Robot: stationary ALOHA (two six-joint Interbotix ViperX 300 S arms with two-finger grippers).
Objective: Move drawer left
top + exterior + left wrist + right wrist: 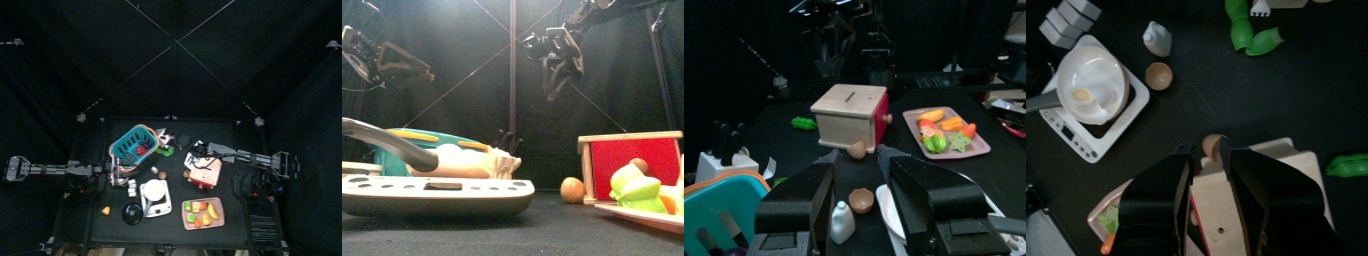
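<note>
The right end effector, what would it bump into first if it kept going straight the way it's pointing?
Probably the table. In the right wrist view the right end effector points past the drawer's wooden top, at the bare table, with a small tan egg-like object just past the tips. Depth is hard to judge.

Top view: straight down from high above, table (171,190) small at centre, arms entering from left and right. Front view: level from the table's front edge, scale (433,190) and drawer (629,165) near and large. Wrist views: from each arm, close over the table, both taking in the drawer (851,110), the egg (857,150) and the fruit tray (951,131).
</note>
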